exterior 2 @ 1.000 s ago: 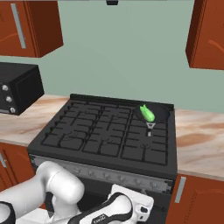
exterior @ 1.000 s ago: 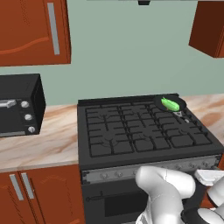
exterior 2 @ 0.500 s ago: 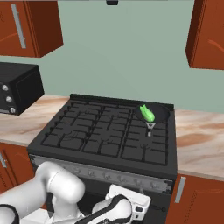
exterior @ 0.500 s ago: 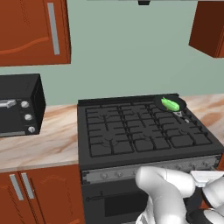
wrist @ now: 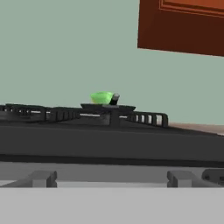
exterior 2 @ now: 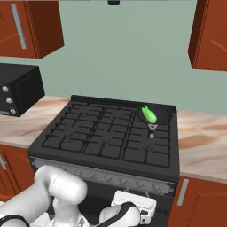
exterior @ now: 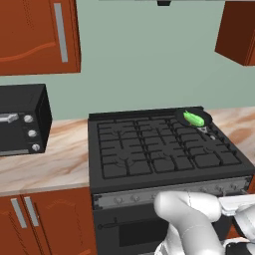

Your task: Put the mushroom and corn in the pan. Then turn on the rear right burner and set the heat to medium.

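Gripper fingers can be made out in the hand view, and they are spread wide open.

From the left base view, the white arm (exterior: 191,219) is seen bent low in front of the black gas stove (exterior: 164,154), down at the level of the oven door and below the row of knobs (exterior: 164,194). Well up and beyond it, the small round black frying pan (exterior: 194,118) is seen on the rear right burner (exterior: 201,127), with the bright green finger-like corn (exterior: 193,118) lying inside it. To the left, a black toaster oven (exterior: 22,119) is seen standing on the marbled counter (exterior: 50,164), under reddish-brown wall cabinets (exterior: 37,35).

Over to the right base view: the white wrist block (exterior 2: 135,206) is seen low before the stove front, under the grey control strip (exterior 2: 106,175). The pan (exterior 2: 155,114) is set at the far right corner of the grates, its short grey handle (exterior 2: 151,128) pointing toward the front, the corn (exterior 2: 149,114) resting in the bowl. Arm and pan are kept well apart, the pan higher and farther back.

Now the hand view, looking level across the stove edge: the two grey gripper fingers are caught at the bottom, and the grates (wrist: 65,114) are seen edge-on above. The pan (wrist: 107,106) is viewed far off in profile, the corn (wrist: 101,97) showing above its rim.
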